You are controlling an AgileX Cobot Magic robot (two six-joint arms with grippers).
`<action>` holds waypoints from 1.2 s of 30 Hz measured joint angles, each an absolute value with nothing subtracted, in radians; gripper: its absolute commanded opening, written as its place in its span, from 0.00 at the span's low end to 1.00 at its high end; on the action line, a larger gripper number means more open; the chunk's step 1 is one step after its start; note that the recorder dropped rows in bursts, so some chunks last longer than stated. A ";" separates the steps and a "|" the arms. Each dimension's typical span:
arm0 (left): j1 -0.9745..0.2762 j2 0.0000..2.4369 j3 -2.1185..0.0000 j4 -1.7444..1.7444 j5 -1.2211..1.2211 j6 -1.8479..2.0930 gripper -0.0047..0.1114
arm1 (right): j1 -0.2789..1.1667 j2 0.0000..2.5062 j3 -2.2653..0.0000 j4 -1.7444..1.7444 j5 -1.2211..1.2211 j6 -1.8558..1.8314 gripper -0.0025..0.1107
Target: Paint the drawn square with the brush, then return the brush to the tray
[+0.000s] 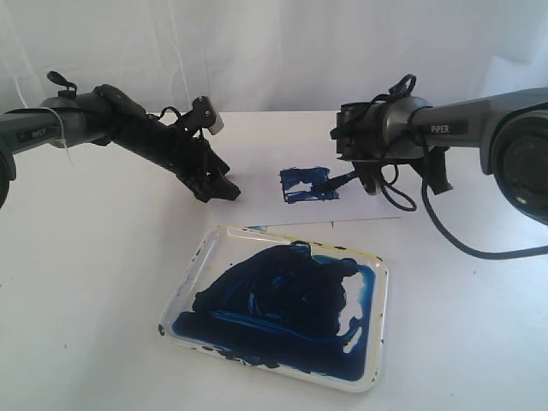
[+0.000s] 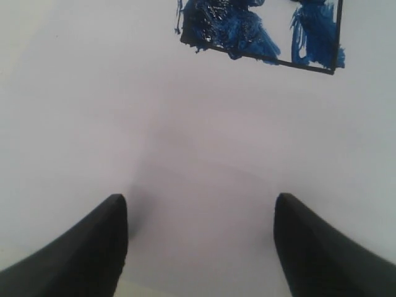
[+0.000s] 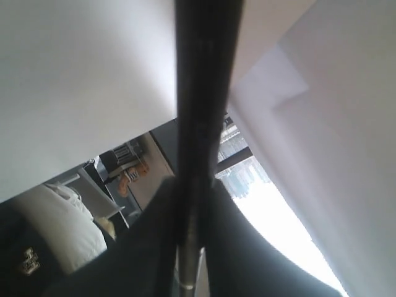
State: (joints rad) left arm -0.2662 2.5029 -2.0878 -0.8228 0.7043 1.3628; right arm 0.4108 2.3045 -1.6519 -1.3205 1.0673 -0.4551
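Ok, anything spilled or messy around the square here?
Yes: the square is patchily filled, with a white strip left bare, and blue smears cross its black outline at one edge and corner.

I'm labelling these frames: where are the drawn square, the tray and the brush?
the drawn square (image 1: 309, 183), exterior view, its blue-smeared middle.
the tray (image 1: 193, 276), exterior view, bare left rim.
the brush (image 1: 344, 179), exterior view, visible handle.

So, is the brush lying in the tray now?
No, the right claw holds the brush at the drawn square, and the tray carries only blue paint.
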 measured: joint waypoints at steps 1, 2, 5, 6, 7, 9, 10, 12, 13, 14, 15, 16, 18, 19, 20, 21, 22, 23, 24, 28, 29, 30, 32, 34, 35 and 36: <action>-0.266 2.503 -2.088 -0.823 0.704 1.363 0.64 | 0.411 2.304 -1.652 -1.336 1.093 -0.457 0.02; -0.266 2.503 -2.088 -0.823 0.704 1.363 0.64 | 0.411 2.304 -1.652 -1.345 1.107 -0.457 0.02; -0.266 2.503 -2.088 -0.823 0.704 1.363 0.64 | 0.411 2.304 -1.652 -1.354 1.102 -0.455 0.02; -0.266 2.503 -2.088 -0.823 0.704 1.363 0.64 | 0.411 2.304 -1.652 -1.337 1.090 -0.453 0.02; -0.266 2.503 -2.088 -0.823 0.704 1.363 0.64 | 0.411 2.304 -1.652 -1.320 1.075 -0.451 0.02; -0.266 2.503 -2.088 -0.823 0.706 1.363 0.64 | 0.411 2.304 -1.652 -1.274 1.034 -0.446 0.02; -0.266 2.503 -2.088 -0.823 0.706 1.363 0.64 | 0.413 2.304 -1.652 -1.267 1.025 -0.446 0.02; -0.266 2.503 -2.088 -0.823 0.706 1.363 0.64 | 0.428 2.304 -1.652 -1.256 1.007 -0.446 0.02; -0.266 2.503 -2.088 -0.823 0.706 1.363 0.64 | 0.442 2.304 -1.652 -1.254 1.003 -0.444 0.02; -0.266 2.503 -2.088 -0.823 0.706 1.363 0.64 | 0.447 2.304 -1.652 -1.254 1.001 -0.444 0.02; -0.266 2.503 -2.088 -0.823 0.706 1.363 0.64 | 0.452 2.304 -1.652 -1.254 0.999 -0.444 0.02; -0.266 2.503 -2.088 -0.823 0.706 1.363 0.64 | 0.455 2.304 -1.652 -1.254 0.999 -0.444 0.02; -0.266 2.503 -2.088 -0.823 0.706 1.363 0.64 | 0.459 2.304 -1.652 -1.254 0.999 -0.427 0.02; -0.266 2.503 -2.088 -0.823 0.706 1.363 0.64 | 0.461 2.304 -1.652 -1.257 0.999 -0.415 0.02; -0.266 2.503 -2.088 -0.823 0.706 1.363 0.64 | 0.461 2.304 -1.652 -1.264 0.999 -0.397 0.02; -0.266 2.503 -2.088 -0.823 0.706 1.363 0.64 | 0.461 2.304 -1.652 -1.271 1.002 -0.378 0.02; -0.266 2.503 -2.088 -0.823 0.706 1.363 0.64 | 0.461 2.304 -1.652 -1.282 1.007 -0.366 0.02; -0.266 2.503 -2.088 -0.823 0.706 1.363 0.64 | 0.461 2.304 -1.652 -1.294 1.014 -0.358 0.02; -0.266 2.503 -2.088 -0.823 0.706 1.363 0.64 | 0.461 2.304 -1.652 -1.305 1.027 -0.350 0.02; -0.266 2.503 -2.088 -0.823 0.706 1.363 0.64 | 0.461 2.304 -1.652 -1.339 1.061 -0.341 0.02; -0.266 2.503 -2.088 -0.823 0.706 1.363 0.64 | 0.461 2.304 -1.652 -1.342 1.065 -0.341 0.02; -0.266 2.503 -2.088 -0.823 0.708 1.363 0.64 | 0.461 2.304 -1.652 -1.342 1.068 -0.341 0.02; -0.266 2.503 -2.088 -0.823 0.708 1.363 0.64 | 0.461 2.304 -1.652 -1.344 1.068 -0.341 0.02; -0.266 2.503 -2.088 -0.823 0.708 1.363 0.64 | 0.461 2.304 -1.652 -1.345 1.068 -0.339 0.02; -0.266 2.503 -2.088 -0.823 0.708 1.363 0.64 | 0.461 2.304 -1.652 -1.345 1.068 -0.339 0.02; -0.266 2.503 -2.088 -0.823 0.708 1.363 0.64 | 0.461 2.304 -1.652 -1.345 1.065 -0.339 0.02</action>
